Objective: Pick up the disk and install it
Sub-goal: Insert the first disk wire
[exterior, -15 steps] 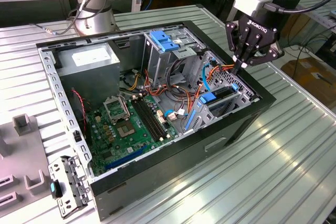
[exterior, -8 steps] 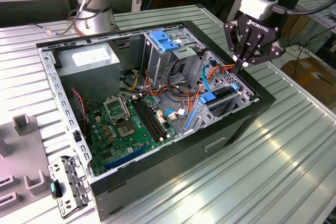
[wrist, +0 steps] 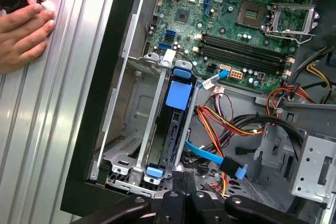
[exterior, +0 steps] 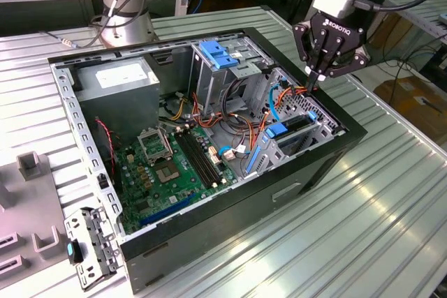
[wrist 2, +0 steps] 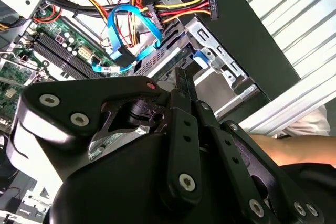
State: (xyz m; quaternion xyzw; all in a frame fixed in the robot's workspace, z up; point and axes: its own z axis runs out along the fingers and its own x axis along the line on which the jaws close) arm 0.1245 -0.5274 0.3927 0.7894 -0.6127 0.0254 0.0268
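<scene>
Currently I see the ribbed metal counter carrying an open black computer case lying on its side. Inside it, the grey power supply sits toward the exterior view's left, and the green motherboard lies flat on the case floor. A light-blue bracket tops the bay at the back.

The metal drive cage stands against the case wall on the exterior view's right. The disk sits on edge in one of its slots, its blue rail facing up.

My claw hangs over that cage with its fingers pressed together on nothing. In the first wrist view its tips are near the disk's end, though I cannot tell whether they touch.

Blue and orange cables loop just beside the cage. A person's hands rest on the counter outside the case wall.
</scene>
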